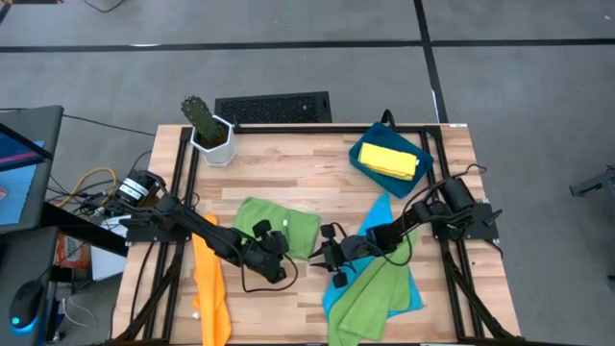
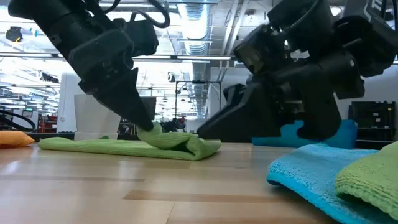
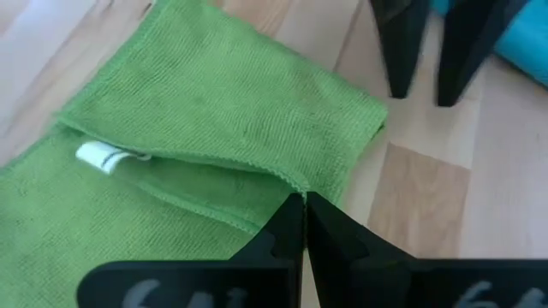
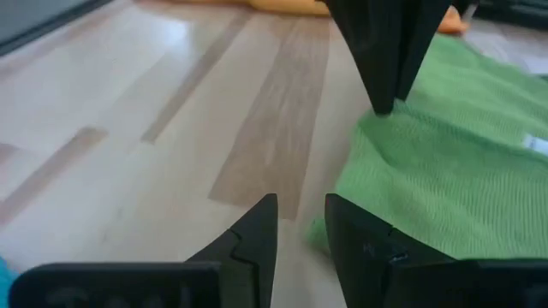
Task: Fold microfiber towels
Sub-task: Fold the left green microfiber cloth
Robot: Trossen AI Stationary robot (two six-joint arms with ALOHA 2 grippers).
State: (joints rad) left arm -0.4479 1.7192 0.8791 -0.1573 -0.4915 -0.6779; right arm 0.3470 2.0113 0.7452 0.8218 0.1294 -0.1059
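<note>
Left gripper (image 3: 303, 205) — seemingly pinching green towel (image 3: 223, 111)

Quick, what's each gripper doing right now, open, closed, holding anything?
Left gripper: jaws closed, pinching the edge of the green towel.
Right gripper: jaws open, empty, low over the table beside that towel.

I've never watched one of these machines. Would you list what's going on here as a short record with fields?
Job: folding cloths
Being worked: green towel, partly folded, mid-table
Left gripper: shut on that towel's edge
Right gripper: open, low over bare wood beside the towel
Waiting: orange towel; second green towel lying on blue towel
Finished: yellow towel in dark-blue tray
</note>
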